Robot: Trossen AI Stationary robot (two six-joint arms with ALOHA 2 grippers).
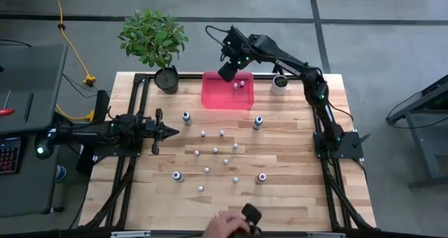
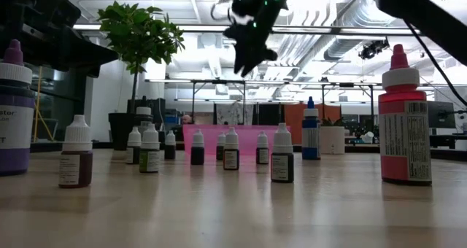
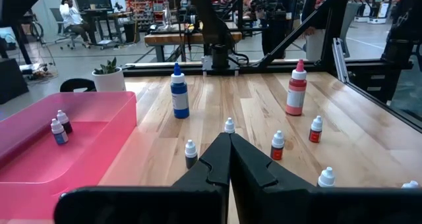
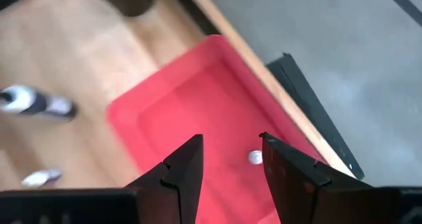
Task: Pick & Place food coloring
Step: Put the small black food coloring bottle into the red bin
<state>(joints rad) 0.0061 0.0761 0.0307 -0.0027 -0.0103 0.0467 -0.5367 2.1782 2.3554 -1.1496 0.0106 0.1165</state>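
Several tiny whitish food coloring bottles (image 1: 215, 151) stand upright on the wooden table, with larger blue (image 1: 258, 122), purple (image 1: 178, 176) and red (image 1: 262, 176) ones among them. Two small bottles (image 1: 239, 85) stand inside the pink tray (image 1: 217, 98) at the far edge. My right gripper (image 4: 231, 155) hovers open above the tray, holding nothing; one bottle (image 4: 255, 157) shows below, between its fingers. My left gripper (image 3: 229, 138) is shut and empty, level over the table's left side, pointing toward the bottles.
A large potted plant (image 1: 155, 42) stands at the far left corner and a small white plant pot (image 1: 279, 84) right of the tray. At the near edge, a person's hand (image 1: 227, 225) holds a dark object. Bare wood lies along the table's right side.
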